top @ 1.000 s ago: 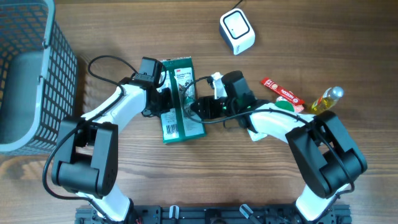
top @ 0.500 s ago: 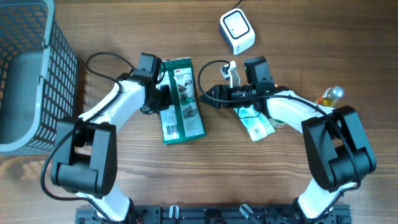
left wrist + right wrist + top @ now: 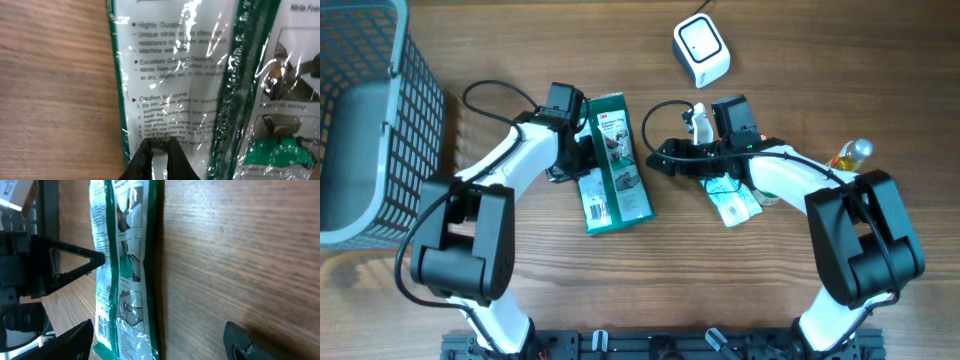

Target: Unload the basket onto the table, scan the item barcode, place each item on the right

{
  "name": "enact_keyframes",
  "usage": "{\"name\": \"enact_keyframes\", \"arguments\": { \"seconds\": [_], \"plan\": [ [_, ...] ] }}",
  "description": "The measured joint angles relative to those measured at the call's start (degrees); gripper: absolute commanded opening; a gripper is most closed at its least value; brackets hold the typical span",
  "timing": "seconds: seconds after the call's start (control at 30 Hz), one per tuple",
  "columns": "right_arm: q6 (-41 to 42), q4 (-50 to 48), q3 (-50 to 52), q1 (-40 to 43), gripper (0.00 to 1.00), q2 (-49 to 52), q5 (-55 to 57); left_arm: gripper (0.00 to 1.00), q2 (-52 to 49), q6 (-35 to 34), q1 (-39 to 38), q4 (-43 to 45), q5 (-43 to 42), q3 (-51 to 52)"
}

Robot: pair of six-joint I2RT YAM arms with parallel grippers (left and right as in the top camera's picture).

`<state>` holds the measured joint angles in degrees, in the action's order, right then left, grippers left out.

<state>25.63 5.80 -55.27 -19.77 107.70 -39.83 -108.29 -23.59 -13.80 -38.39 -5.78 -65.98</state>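
Listing the pack point(image 3: 615, 160): we are finding it flat on the table point(image 3: 800, 40), left of centre. Its long axis is running away from the robot's base towards the far edge, and the far end is tipping slightly to the left.

Left claw point(image 3: 582, 160): we are seeing it pinched shut on the pack's left long edge, with both fingertips meeting over the clear film in the left wrist view.

Right claw point(image 3: 662, 160): we are noting it just beside the pack's right edge but apart from it. The jaws are standing wide and holding nothing.

Scanner point(image 3: 701, 50): we are placing it well beyond the pack's far end and off to the right, nearer the right arm.

Label point(image 3: 598, 205): we are reading a white patch near the pack's near end as the likely barcode, though it is too small to confirm.

We are judging that the left arm, already gripping, is the one to carry the pack far-right to the scanner.
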Motion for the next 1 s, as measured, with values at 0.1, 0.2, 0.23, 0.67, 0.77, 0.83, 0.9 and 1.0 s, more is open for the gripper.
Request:
{"name": "enact_keyframes", "arguments": {
  "seconds": [0.1, 0.2, 0.23, 0.67, 0.77, 0.83, 0.9, 1.0],
  "plan": [
    [-0.4, 2.1, 0.0, 0.0, 0.83, 0.0, 0.0, 0.04, 0.0, 0.2, -1.3, -0.1, 0.0, 0.0],
    [-0.4, 4.6, 0.0, 0.0, 0.83, 0.0, 0.0, 0.04, 0.0, 0.3, -2.4, 0.0, 0.0, 0.0],
    [-0.4, 5.1, 0.0, 0.0, 0.82, 0.0, 0.0, 0.04, 0.0, 0.3, -2.8, 0.0, 0.0, 0.0],
    [-1.9, 7.6, 0.0, -9.4, 0.82, 0.0, -1.1, 0.08, 0.0, 1.0, -5.3, 0.0, 0.0, 0.0],
    [-1.9, 8.0, 0.0, -12.1, 0.81, 0.0, -1.3, 0.09, 0.0, 1.0, -5.3, 0.0, 0.0, 0.0],
    [-1.9, 8.0, 0.0, -12.9, 0.82, 0.0, -1.3, 0.09, 0.0, 1.2, -5.3, 0.0, 0.1, 0.0],
    [-1.7, 8.0, 0.0, -13.2, 0.82, 0.0, -1.2, 0.09, 0.0, 1.3, -5.3, 0.0, 0.2, 0.0],
    [-0.3, 7.9, 0.0, -12.5, 0.83, 0.0, -0.6, 0.09, 0.0, 1.4, -5.3, 0.0, 0.4, 0.0]
  ]
}}
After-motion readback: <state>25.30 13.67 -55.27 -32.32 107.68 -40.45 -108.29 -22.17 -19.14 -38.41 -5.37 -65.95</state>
